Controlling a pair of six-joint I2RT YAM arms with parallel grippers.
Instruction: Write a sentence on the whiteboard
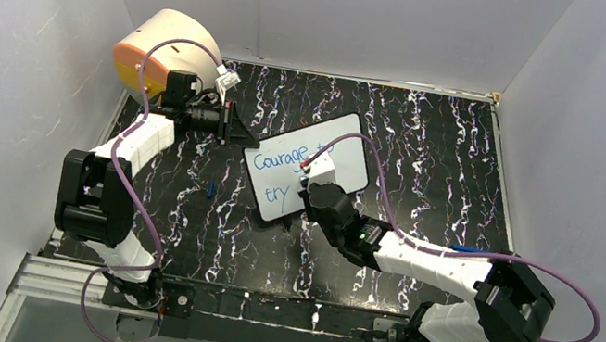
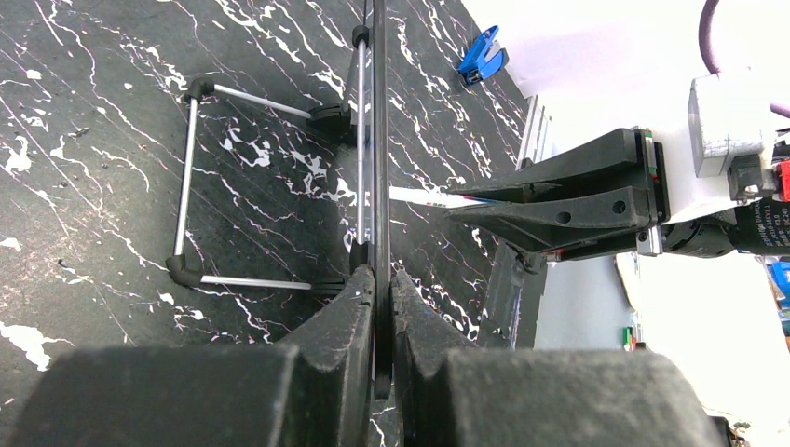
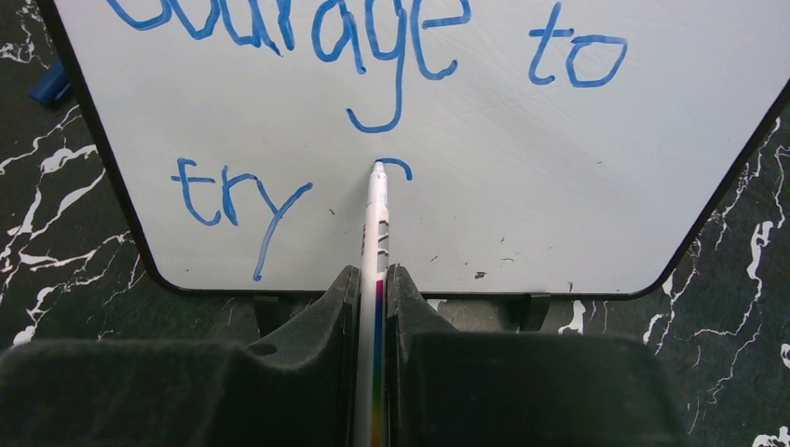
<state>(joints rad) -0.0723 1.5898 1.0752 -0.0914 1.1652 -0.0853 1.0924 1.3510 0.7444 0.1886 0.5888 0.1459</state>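
Note:
The whiteboard [image 1: 353, 142] stands tilted on the black marbled table, mid-scene. My left gripper [image 1: 236, 131] is shut on its left edge; in the left wrist view the board [image 2: 377, 140] runs edge-on between the fingers of that gripper [image 2: 382, 289]. My right gripper [image 1: 312, 190] is shut on a white marker [image 3: 376, 233] whose tip touches the board face [image 3: 578, 186]. The sentence [image 3: 373, 37] reads "Courage to" in blue, with "try" [image 3: 233, 200] below and a short curved stroke at the marker tip. In the top view the right gripper hides part of the writing [image 1: 277, 163].
A cream-and-orange drum [image 1: 161, 47] stands at the back left behind the left arm. A blue marker cap [image 1: 211, 188] lies on the table left of the board. A wire stand [image 2: 186, 177] props the board from behind. White walls enclose the table.

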